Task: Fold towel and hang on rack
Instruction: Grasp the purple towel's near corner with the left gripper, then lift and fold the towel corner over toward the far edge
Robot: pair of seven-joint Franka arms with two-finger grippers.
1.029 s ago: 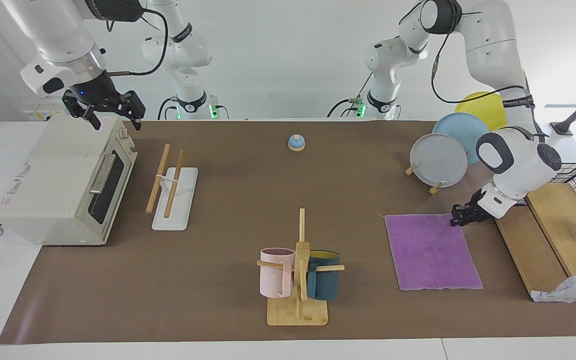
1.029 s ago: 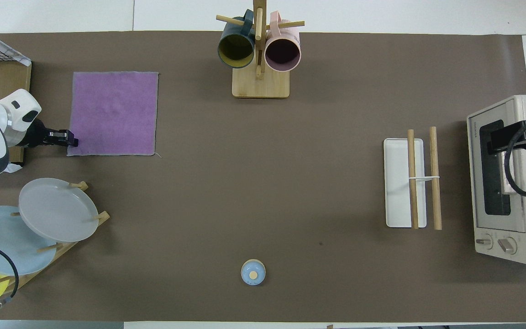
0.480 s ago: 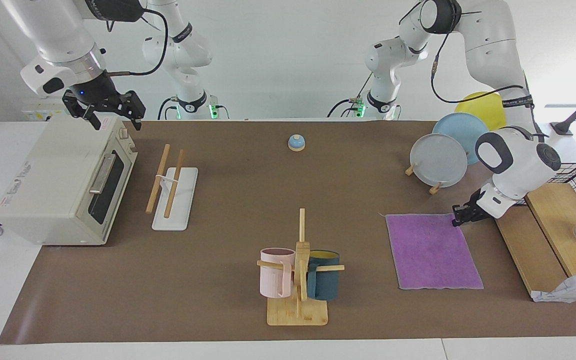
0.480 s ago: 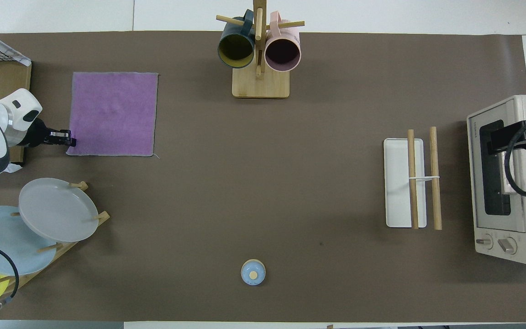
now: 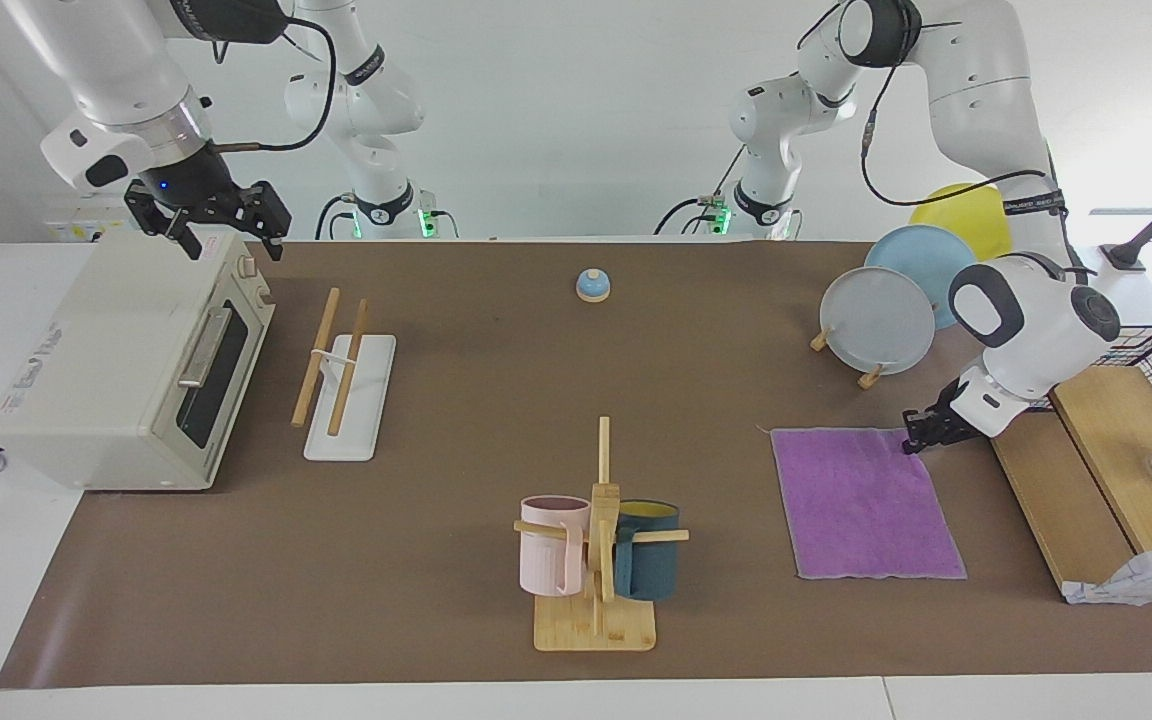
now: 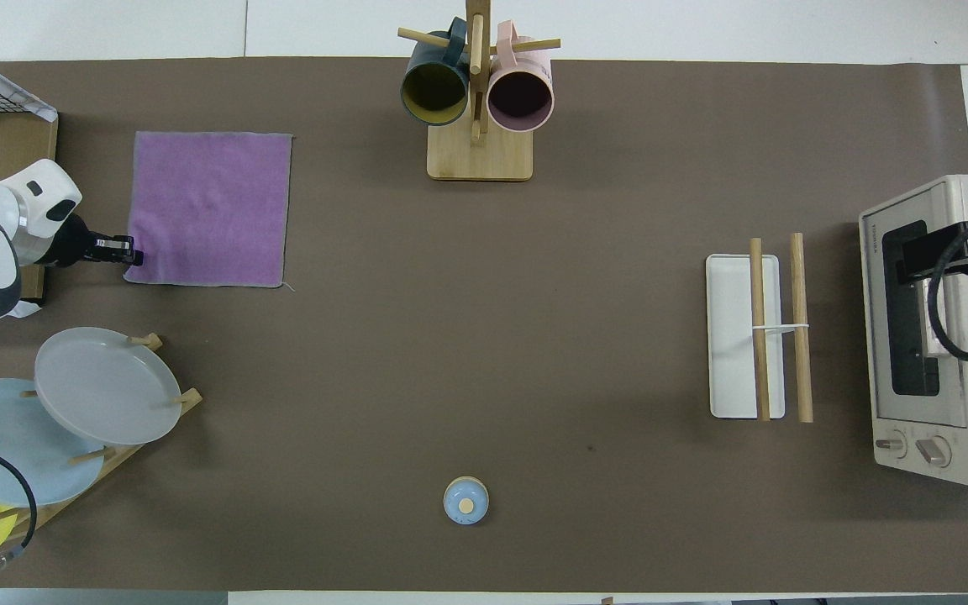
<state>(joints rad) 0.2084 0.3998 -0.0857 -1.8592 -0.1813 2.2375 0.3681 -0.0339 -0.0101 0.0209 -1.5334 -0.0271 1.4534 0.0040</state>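
The purple towel [image 5: 866, 505] lies flat on the brown mat at the left arm's end of the table; it also shows in the overhead view [image 6: 208, 210]. My left gripper [image 5: 912, 436] is low at the towel's corner nearest the robots and the table end, shut on that corner; it also shows in the overhead view [image 6: 133, 254]. The rack [image 5: 316, 358], two wooden rods over a white base, stands at the right arm's end beside the toaster oven; it also shows in the overhead view [image 6: 801, 328]. My right gripper [image 5: 226, 232] waits open and empty over the toaster oven.
A toaster oven [image 5: 126, 360] stands at the right arm's end. A mug stand [image 5: 596, 560] with pink and teal mugs is far from the robots, mid-table. A plate stand [image 5: 876, 320] and a wooden shelf [image 5: 1066, 500] flank the towel. A blue bell [image 5: 593, 286] sits near the robots.
My left gripper has closed on the towel's corner, and the towel's edge there has shifted a little with it. The right arm has not moved.
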